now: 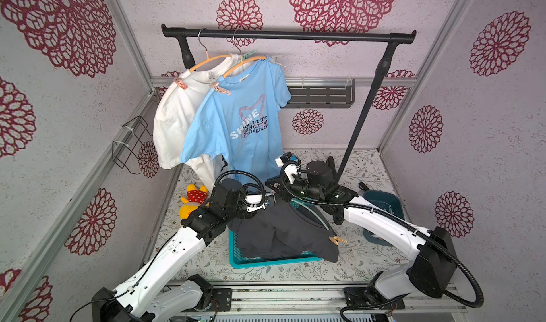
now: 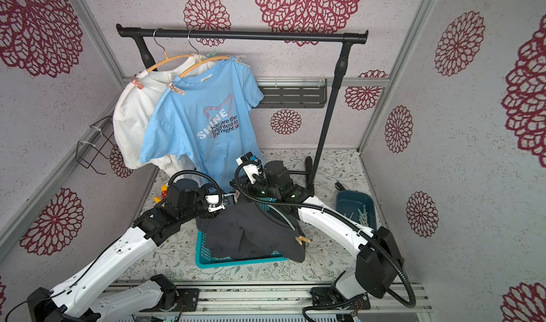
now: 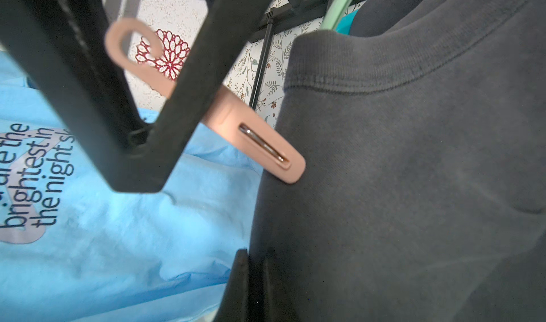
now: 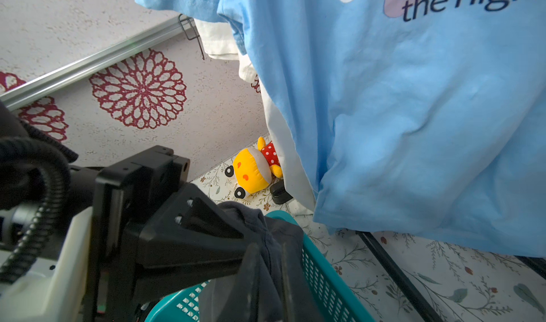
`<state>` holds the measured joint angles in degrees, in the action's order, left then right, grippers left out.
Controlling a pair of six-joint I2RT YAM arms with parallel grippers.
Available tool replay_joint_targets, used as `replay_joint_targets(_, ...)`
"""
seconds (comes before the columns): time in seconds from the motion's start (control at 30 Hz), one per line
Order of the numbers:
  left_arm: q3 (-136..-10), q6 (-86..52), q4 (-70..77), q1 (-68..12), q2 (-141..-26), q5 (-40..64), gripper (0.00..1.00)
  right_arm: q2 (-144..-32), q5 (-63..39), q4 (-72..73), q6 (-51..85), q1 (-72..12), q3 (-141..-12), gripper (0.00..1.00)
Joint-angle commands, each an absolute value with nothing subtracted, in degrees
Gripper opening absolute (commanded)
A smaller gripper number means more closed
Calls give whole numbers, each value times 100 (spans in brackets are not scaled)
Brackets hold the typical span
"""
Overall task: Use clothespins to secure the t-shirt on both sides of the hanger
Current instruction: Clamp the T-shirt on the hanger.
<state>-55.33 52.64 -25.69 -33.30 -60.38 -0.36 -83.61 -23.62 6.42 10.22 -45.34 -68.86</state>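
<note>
Top views: a white t-shirt [image 1: 177,113] and a blue t-shirt [image 1: 236,122] hung on the rail [image 1: 295,35] with pins at their hanger ends, so those looked finished. The dark t-shirt [image 1: 280,232] lay over the teal basket [image 1: 266,263] on a mint hanger [image 1: 317,214]. A yellow-orange clothespin [image 1: 336,240] sat on its shoulder on the right arm's side, and I judged that side done. The left gripper [image 1: 266,201] and right gripper [image 1: 274,185] met at the other shoulder. Spare clothespins [image 2: 362,215] lay in the dark bin [image 2: 354,195], well apart.

Left wrist view: the right gripper was clamped on the handle end of a pink clothespin [image 3: 266,146]. The pin's tip touched the dark t-shirt's shoulder edge, near the collar. It was not clipped on yet, as far as I could tell. The left gripper's own fingers [image 3: 239,276] were pinched shut on that shirt's edge.

Right wrist view: dark cloth was bunched at the right gripper's fingers [image 4: 251,276], and the pink clothespin did not show. The left gripper sat just beside, on the same cloth.

My read: about halfway. Left to do was to seat the pink clothespin over cloth and hanger, then let go.
</note>
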Motion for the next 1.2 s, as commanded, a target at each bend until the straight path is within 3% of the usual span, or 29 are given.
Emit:
replay_joint_targets(0.0,-5959,4955,-1198,-3270,-5860,193,0,-8358,-2391,-275,607,-4735,-6577,0)
replay_joint_targets(0.57,-6005,4885,-1397,-3278,-5876,599,0,-8710,-2428,112,632,-4975,-6814,0)
replay_joint_targets(0.9,-5803,5068,-1230,-3278,-5824,452,0,-8432,-1606,219,650,-4957,-6759,0)
replay_joint_targets(1.17,-5722,5262,-1269,-3278,-5831,319,0,-8100,-1239,326,708,-4957,-6740,24)
